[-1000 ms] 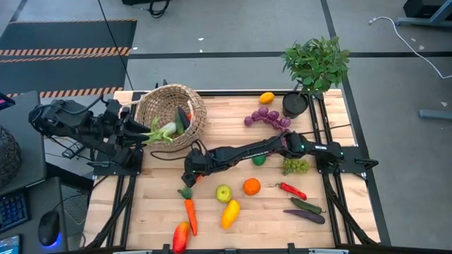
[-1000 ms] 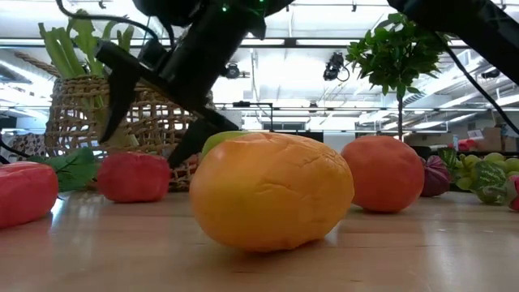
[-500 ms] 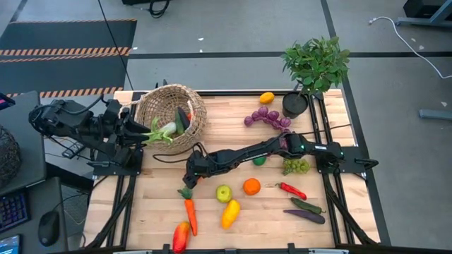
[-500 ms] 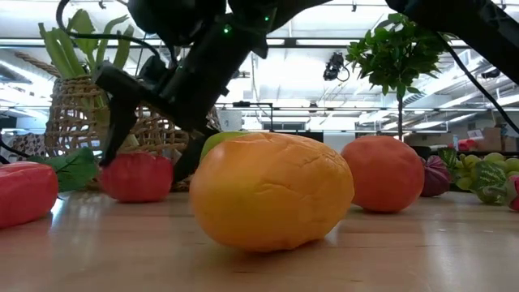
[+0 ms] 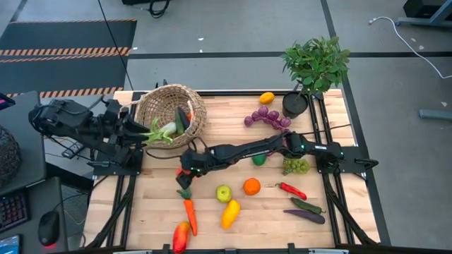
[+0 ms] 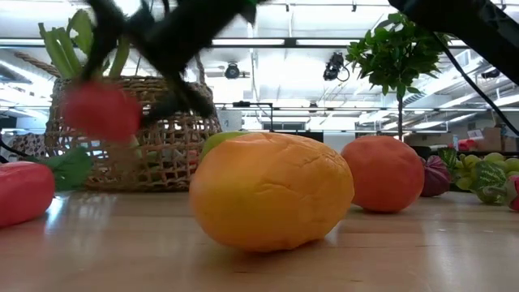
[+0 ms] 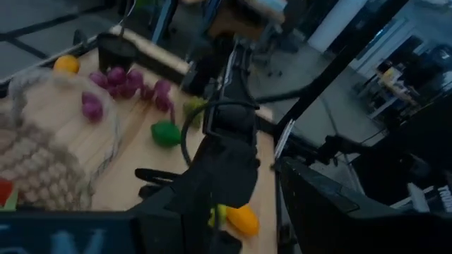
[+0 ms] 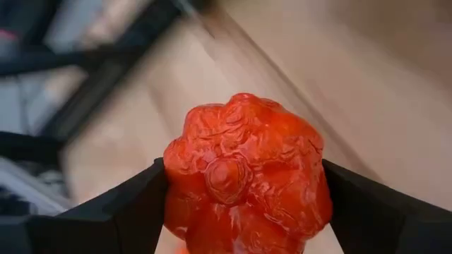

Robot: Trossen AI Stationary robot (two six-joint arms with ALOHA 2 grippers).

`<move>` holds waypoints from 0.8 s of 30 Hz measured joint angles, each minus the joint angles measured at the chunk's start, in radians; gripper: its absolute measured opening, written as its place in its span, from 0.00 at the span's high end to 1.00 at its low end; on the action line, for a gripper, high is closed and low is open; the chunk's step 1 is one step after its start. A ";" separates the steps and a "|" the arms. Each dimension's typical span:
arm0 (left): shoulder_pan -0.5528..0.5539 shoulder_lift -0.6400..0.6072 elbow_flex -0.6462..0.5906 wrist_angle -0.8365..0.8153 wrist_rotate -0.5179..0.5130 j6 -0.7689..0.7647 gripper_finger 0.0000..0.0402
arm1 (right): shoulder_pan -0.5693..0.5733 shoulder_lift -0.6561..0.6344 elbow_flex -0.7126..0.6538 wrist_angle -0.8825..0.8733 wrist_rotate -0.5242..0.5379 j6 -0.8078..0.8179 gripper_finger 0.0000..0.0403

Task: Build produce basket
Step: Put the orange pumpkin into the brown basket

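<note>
Tomato (image 8: 244,176), lumpy glossy red, clamped in right tool (image 8: 244,185); woven wicker basket (image 5: 169,113) near.

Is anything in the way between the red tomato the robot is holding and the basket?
Nothing blocking. The right hand holds the tomato lifted off the table, and only a loop of black cable on the wood lies between it and the basket. The leek hangs over the basket's near rim.
</note>
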 joint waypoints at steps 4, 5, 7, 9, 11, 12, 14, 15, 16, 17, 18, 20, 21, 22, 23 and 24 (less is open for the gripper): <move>0.000 0.004 0.050 0.052 -0.025 0.071 0.57 | 0.010 -0.036 0.062 0.100 0.054 -0.101 0.17; 0.000 0.005 0.062 0.062 -0.029 0.082 0.57 | 0.014 -0.059 0.048 0.126 0.071 -0.120 0.17; 0.000 0.005 0.091 0.068 -0.037 0.103 0.57 | 0.018 -0.093 0.048 0.166 0.116 -0.152 0.17; 0.000 0.005 0.113 0.071 -0.048 0.120 0.57 | 0.019 -0.125 0.049 0.170 0.150 -0.201 0.17; 0.000 0.005 0.125 0.072 -0.058 0.130 0.57 | 0.015 -0.149 0.049 0.173 0.181 -0.268 0.17; 0.000 0.005 0.127 0.070 -0.064 0.133 0.57 | 0.012 -0.156 0.049 0.193 0.196 -0.308 0.17; 0.000 0.005 0.127 0.068 -0.067 0.133 0.57 | 0.002 -0.165 0.049 0.225 0.233 -0.387 0.17; 0.000 0.005 0.127 0.066 -0.067 0.135 0.57 | -0.005 -0.169 0.049 0.248 0.252 -0.420 0.17; 0.000 0.005 0.127 0.064 -0.067 0.139 0.57 | -0.014 -0.173 0.048 0.265 0.269 -0.444 0.17; 0.000 0.007 0.127 0.060 -0.067 0.143 0.57 | -0.023 -0.176 0.049 0.285 0.279 -0.458 0.17; 0.000 0.011 0.127 0.059 -0.068 0.147 0.57 | -0.035 -0.178 0.049 0.298 0.283 -0.464 0.17; 0.000 0.017 0.127 0.064 -0.068 0.151 0.57 | -0.058 -0.177 0.049 0.325 0.284 -0.471 0.17; 0.000 0.020 0.127 0.067 -0.068 0.151 0.57 | -0.069 -0.177 0.048 0.336 0.283 -0.477 0.17; 0.000 0.023 0.127 0.073 -0.070 0.151 0.57 | -0.080 -0.176 0.047 0.355 0.284 -0.488 0.17; 0.000 0.025 0.127 0.080 -0.071 0.152 0.57 | -0.089 -0.176 0.047 0.376 0.284 -0.504 0.17; 0.000 0.025 0.127 0.081 -0.073 0.152 0.57 | -0.097 -0.176 0.047 0.396 0.284 -0.524 0.17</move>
